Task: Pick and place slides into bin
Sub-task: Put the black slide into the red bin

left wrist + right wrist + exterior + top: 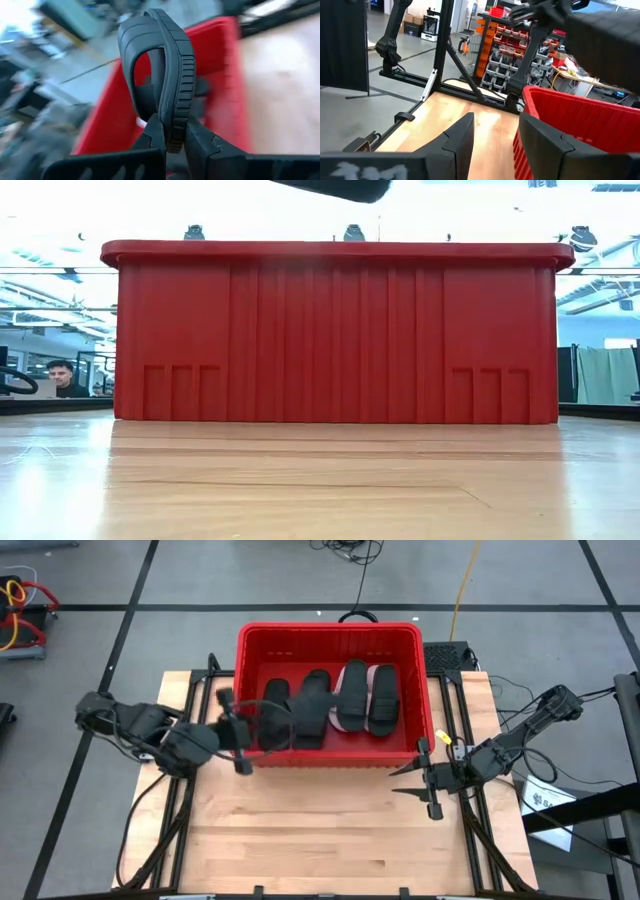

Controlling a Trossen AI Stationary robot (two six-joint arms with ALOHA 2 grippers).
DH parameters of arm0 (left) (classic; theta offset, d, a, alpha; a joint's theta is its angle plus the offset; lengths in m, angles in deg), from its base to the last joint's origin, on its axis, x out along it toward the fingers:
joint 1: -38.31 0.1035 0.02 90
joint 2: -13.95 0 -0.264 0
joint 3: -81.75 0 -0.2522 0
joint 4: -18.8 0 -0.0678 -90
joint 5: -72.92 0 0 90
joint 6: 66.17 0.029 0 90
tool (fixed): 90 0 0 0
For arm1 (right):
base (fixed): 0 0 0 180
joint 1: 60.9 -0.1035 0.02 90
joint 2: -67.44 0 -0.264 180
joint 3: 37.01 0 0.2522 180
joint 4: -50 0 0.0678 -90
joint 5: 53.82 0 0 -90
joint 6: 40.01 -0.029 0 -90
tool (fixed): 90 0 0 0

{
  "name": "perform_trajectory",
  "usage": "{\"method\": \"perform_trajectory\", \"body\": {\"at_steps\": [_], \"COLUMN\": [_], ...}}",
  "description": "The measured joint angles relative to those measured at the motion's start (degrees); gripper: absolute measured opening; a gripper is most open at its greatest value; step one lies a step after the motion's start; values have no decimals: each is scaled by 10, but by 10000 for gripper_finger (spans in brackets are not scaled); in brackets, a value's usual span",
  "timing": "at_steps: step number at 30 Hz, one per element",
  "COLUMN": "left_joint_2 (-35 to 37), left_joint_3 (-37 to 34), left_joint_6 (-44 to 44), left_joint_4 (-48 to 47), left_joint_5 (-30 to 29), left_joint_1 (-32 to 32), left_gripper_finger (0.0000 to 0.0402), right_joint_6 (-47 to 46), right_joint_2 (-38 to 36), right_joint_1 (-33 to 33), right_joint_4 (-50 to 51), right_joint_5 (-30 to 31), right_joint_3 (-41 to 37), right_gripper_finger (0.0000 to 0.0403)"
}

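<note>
The wooden table (330,840) fills the lower half of the high view, its surface bare from centre down to 6 o'clock. The red bin (328,636) stands at the table's 12 o'clock edge; in the low view its ribbed front wall (335,345) spans nearly the whole width.

Inside the bin lie several slides. A black slide (312,708) runs lengthwise at the bin's centre, with another black slide (275,695) toward 9 o'clock of it. At 3 o'clock of the centre sits a light pink slide (358,675) with a black strap, and another such slide (383,700) lies just beside it.

The left arm (140,730) reaches in from 9 o'clock, its left gripper (240,732) at the bin's near left corner, over the rim. The left wrist view shows its fingers (200,142) clamped on the edge of a black slide (170,75), held upright on its side above the bin, strap arching away from the sole.

The right arm (530,725) sits at 3 o'clock. The right gripper (425,780) hovers over the table just outside the bin's near right corner, its fingers (457,137) apart and holding nothing.

A person (62,378) sits in the room beyond the table, at 9 o'clock in the low view.
</note>
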Motion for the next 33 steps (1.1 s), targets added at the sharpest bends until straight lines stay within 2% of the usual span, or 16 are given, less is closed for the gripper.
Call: {"method": "perform_trajectory", "body": {"at_steps": [5,10,13,21,33], "left_joint_2": [7,-14,-29,-99,-194], "left_joint_3": [0,0,0,0,0], "left_joint_6": [-31,-139,-207,-342,-335], "left_joint_4": [-38,-133,-189,-329,-336], "left_joint_5": [-117,-160,-165,-102,8], "left_joint_1": [6,44,79,153,223], "left_gripper_finger": [20,20,20,20,20], "right_joint_6": [13,32,33,42,45], "right_joint_2": [0,0,0,0,0], "right_joint_1": [0,0,0,0,0], "right_joint_4": [0,0,0,0,0], "right_joint_5": [0,0,0,1,2], "right_joint_3": [0,0,0,0,0], "right_gripper_finger": [147,148,146,150,150]}}
